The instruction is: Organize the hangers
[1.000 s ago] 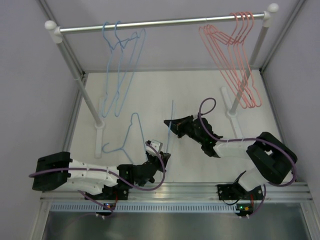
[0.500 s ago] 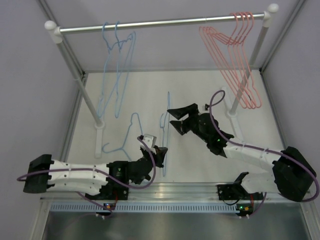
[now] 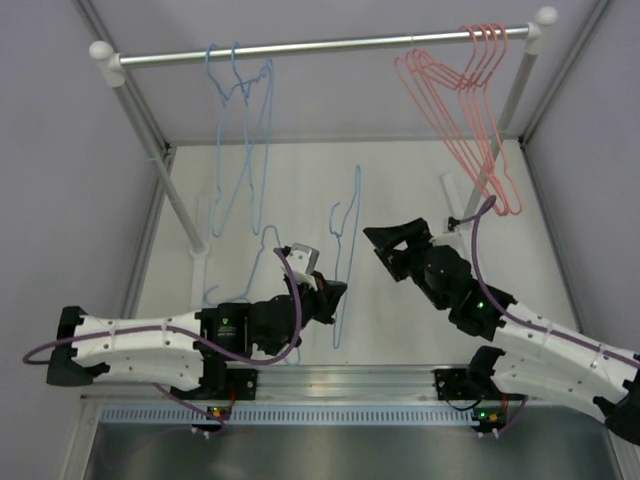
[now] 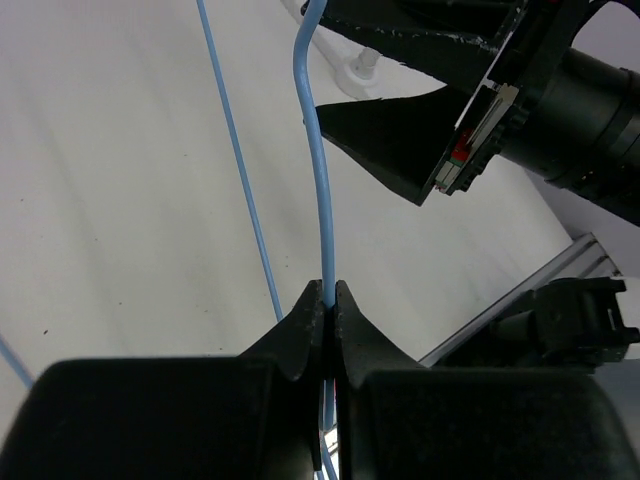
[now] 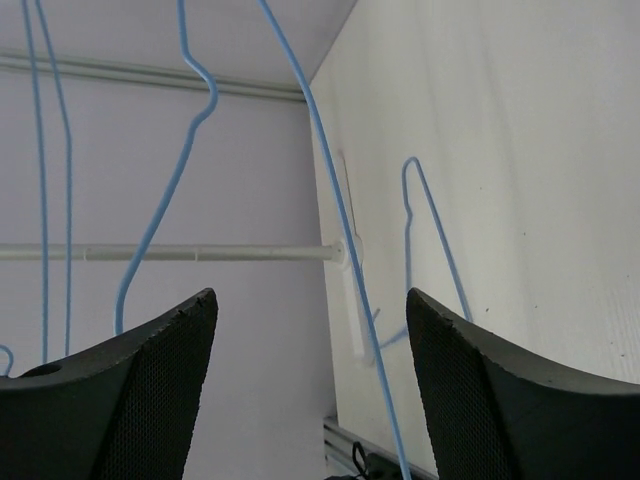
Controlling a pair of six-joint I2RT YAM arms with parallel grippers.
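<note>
One light blue hanger [image 3: 349,240] stands upright over the middle of the surface [image 3: 300,190], one end corner uppermost. The left claw [image 3: 335,295] is pinched tight on the hanger's lower wire; the left wrist view shows the wire [image 4: 322,200] running up from between the closed fingertips of that claw [image 4: 327,290]. A second ago this claw was already shut and the hanger sat lower and further left, gripped by the right claw.

The right claw [image 3: 378,248] now gapes wide just right of the hanger and holds nothing, the wire [image 5: 340,220] passing free in front of its spread fingers [image 5: 150,390].

A second blue hanger [image 3: 257,255] lies on the surface as before. Other blue hangers [image 3: 243,140] hang at the left of the rail [image 3: 320,45], and the pink hangers [image 3: 470,150] at the right.
</note>
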